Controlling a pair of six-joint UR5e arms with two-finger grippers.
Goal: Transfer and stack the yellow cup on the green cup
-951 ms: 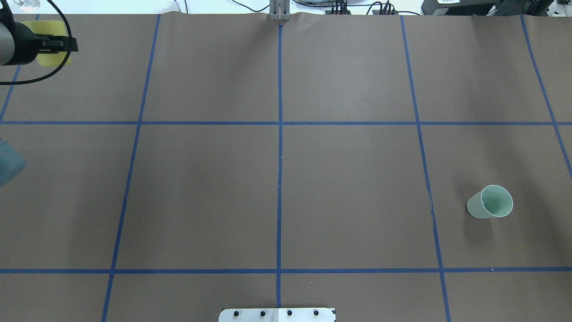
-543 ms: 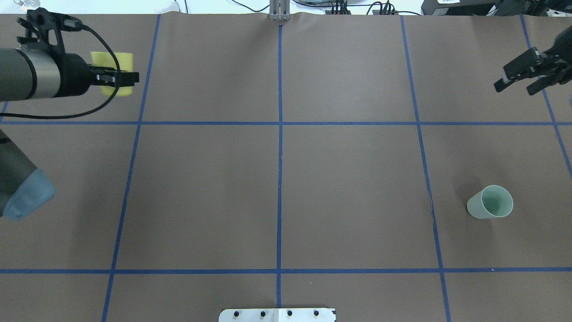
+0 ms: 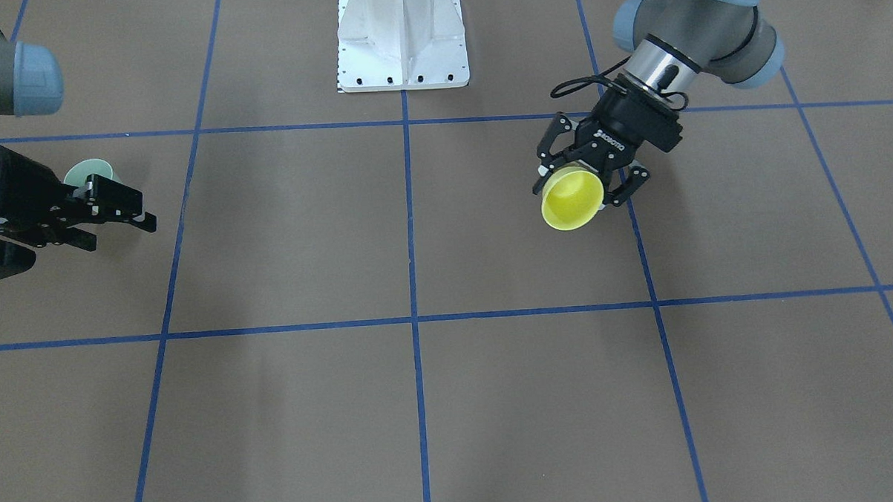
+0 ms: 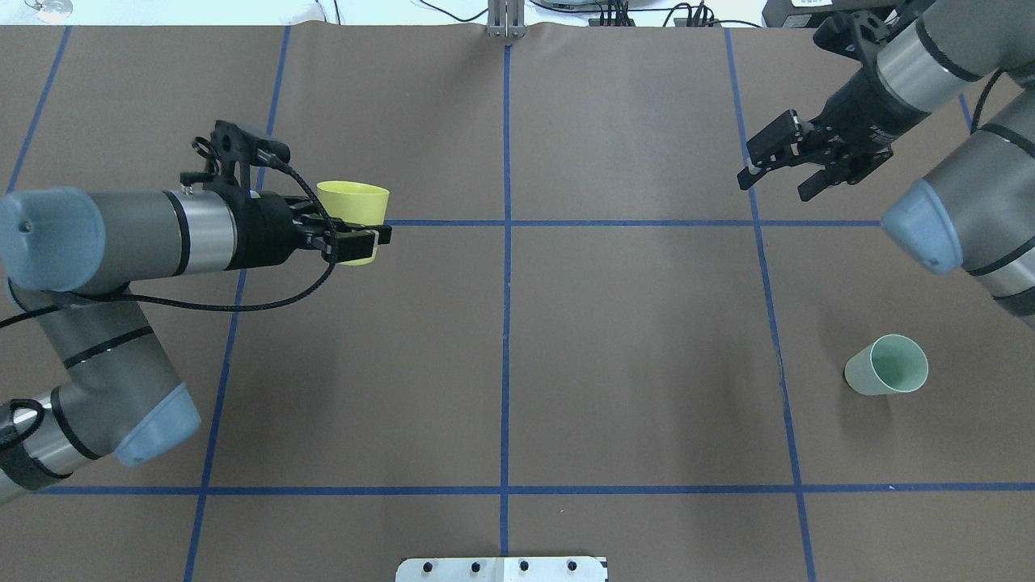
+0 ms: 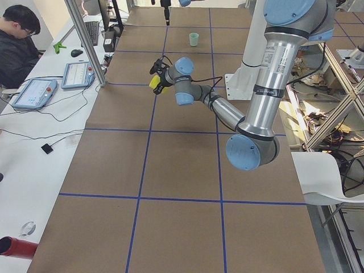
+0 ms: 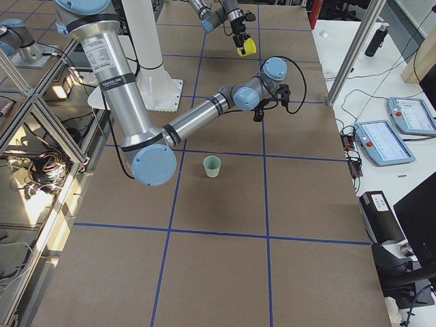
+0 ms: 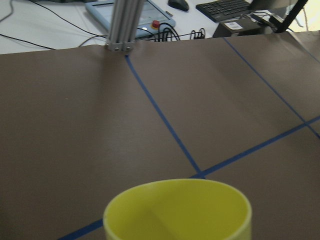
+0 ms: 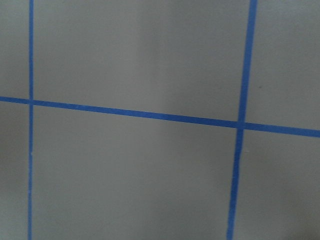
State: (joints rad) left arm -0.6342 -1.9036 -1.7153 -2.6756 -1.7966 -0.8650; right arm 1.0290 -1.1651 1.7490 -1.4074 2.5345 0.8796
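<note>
Bright yellow plastic tumbler (image 4: 353,206), clamped by the left gripper (image 4: 364,237) over the table's left half, presumably for hand-over. The right gripper (image 4: 775,184) is held spread and empty. The pale green plastic tumbler (image 4: 887,365) is seen upright, well apart.

So the small bright yellow plastic tumbler (image 4: 356,202) is up off the worktop, pinched around its lower body by the left end effector (image 4: 372,236). It's tipped over so its mouth faces away from the robot's base. The matching pale mint green plastic tumbler (image 4: 887,365) stands upright, mouth up, way over on the robot's right side.
</note>
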